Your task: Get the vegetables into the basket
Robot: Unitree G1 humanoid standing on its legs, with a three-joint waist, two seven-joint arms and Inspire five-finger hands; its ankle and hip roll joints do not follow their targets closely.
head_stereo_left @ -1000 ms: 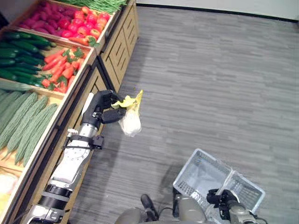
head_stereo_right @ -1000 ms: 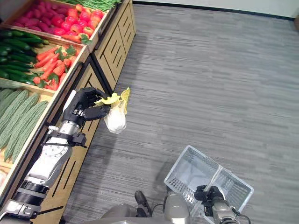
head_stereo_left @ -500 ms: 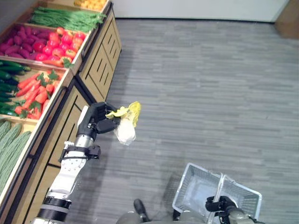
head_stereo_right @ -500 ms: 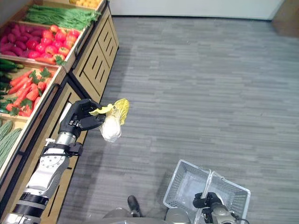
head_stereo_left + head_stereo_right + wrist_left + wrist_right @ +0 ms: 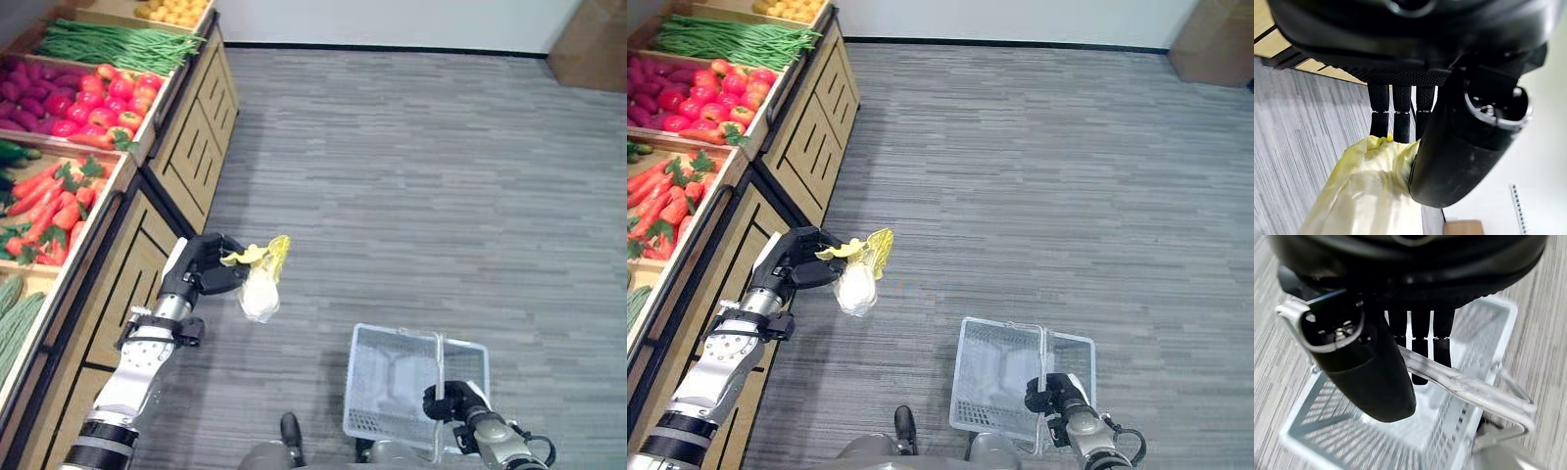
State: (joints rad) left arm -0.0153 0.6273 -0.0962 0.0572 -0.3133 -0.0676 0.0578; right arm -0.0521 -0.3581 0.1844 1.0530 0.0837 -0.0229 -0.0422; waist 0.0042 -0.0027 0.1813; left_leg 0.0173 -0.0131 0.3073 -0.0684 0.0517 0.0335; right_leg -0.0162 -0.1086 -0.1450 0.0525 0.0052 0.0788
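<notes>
My left hand (image 5: pixel 201 274) is shut on a cabbage (image 5: pixel 261 286) with yellow leaves and a white base, held above the grey floor beside the wooden stand. In the left wrist view the fingers (image 5: pixel 1394 111) and thumb (image 5: pixel 1459 147) pinch the yellow leaves (image 5: pixel 1369 191). A pale plastic basket (image 5: pixel 377 382) hangs low at the right, empty, with its handle (image 5: pixel 1459 384) in my right hand (image 5: pixel 453 401). The cabbage is left of the basket and higher up.
A wooden produce stand (image 5: pixel 186 137) runs along the left, with bins of carrots (image 5: pixel 54 201), red peppers (image 5: pixel 83 103), green beans (image 5: pixel 113 44) and yellow fruit (image 5: pixel 171 12). A brown box (image 5: pixel 593 44) stands at the far right on the grey plank floor (image 5: pixel 421 176).
The camera has swung away from the stand, so the bins slid left and down in view. The basket has turned and now hangs squarer; the left hand keeps its hold on the cabbage.
</notes>
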